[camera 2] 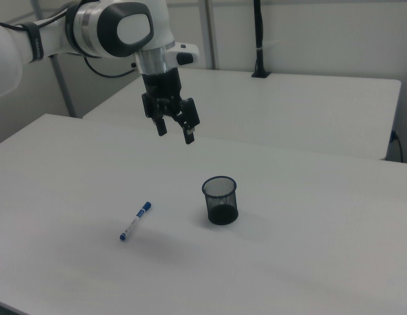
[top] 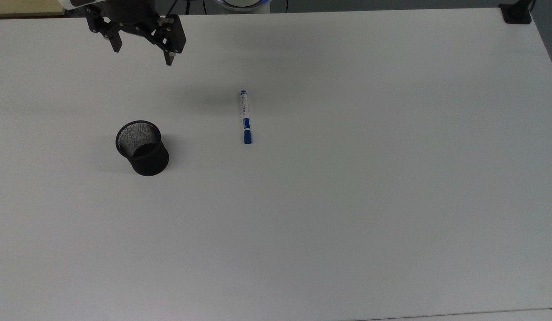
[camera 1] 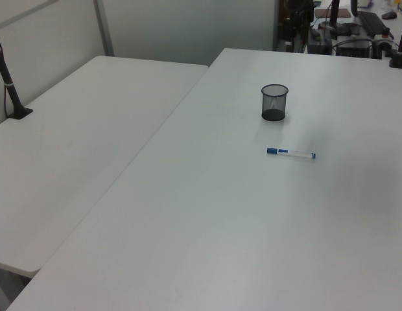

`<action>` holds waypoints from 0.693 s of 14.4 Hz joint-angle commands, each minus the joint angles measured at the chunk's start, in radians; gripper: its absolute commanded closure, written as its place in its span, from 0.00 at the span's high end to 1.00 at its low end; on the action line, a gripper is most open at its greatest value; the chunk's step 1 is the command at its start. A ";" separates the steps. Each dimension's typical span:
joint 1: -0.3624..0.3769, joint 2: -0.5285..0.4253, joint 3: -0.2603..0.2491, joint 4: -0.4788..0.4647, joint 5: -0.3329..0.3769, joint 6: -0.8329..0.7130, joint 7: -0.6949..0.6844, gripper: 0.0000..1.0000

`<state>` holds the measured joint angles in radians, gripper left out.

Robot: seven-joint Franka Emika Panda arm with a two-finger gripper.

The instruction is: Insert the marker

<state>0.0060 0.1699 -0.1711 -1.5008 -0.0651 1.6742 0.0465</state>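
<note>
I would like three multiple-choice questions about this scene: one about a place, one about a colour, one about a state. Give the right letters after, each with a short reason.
1. In the top view, where does the slim white-barrelled marker with a blue cap lie relative to the black mesh cup?
A. inside it
B. to the top view's right of it, apart
C. leaning against it

2. What colour is the marker's cap?
A. red
B. green
C. blue

3. What is the state of the black two-finger gripper?
A. open, holding nothing
B. shut on the marker
C. shut on the cup

Answers:
1 B, bare white table shows between them.
2 C, the cap end is blue.
3 A, its fingers stand apart above the table with nothing between.
</note>
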 commanded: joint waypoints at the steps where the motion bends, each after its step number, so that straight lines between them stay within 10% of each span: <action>1: 0.014 -0.027 -0.016 -0.032 0.013 0.005 -0.002 1.00; 10: 0.012 -0.015 -0.016 -0.030 0.010 0.004 -0.013 1.00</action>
<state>0.0063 0.1721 -0.1714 -1.5106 -0.0651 1.6742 0.0465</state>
